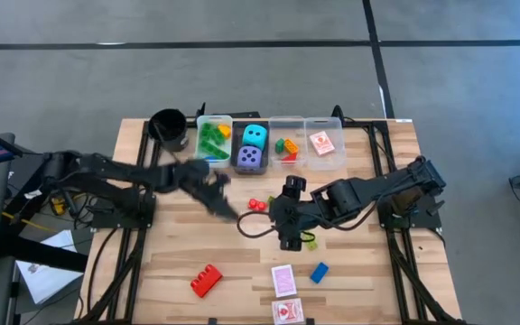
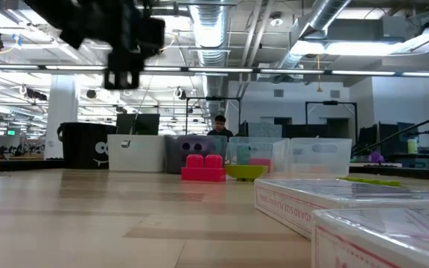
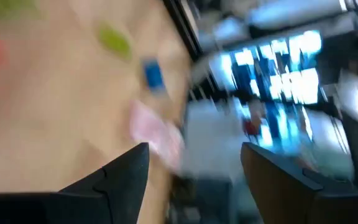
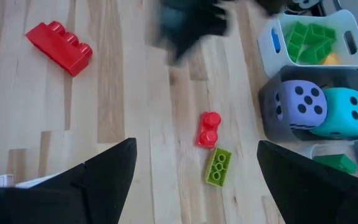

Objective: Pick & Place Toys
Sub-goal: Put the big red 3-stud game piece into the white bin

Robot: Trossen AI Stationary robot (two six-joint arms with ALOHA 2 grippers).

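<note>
My right gripper (image 4: 196, 146) hangs open over the table's middle (image 1: 283, 214), slanting down, with nothing between its fingers. Just beyond its fingertips a small red brick (image 4: 209, 129) and a lime green brick (image 4: 219, 166) lie flat on the wood. My left gripper (image 3: 194, 149) is also open and holds nothing. It hovers blurred above the table left of the middle (image 1: 217, 191), near the bins. A bigger red brick (image 1: 206, 280), a blue brick (image 1: 319, 272) and two red-white cards (image 1: 283, 280) lie near the front edge.
Along the far edge stand a black cup (image 1: 168, 126), a white bin with green bricks (image 1: 213, 138), a grey bin with a purple and a cyan die (image 1: 253, 147), and two clear bins (image 1: 287, 135) with bricks and a card. A dark cable (image 1: 253, 230) loops under the right arm.
</note>
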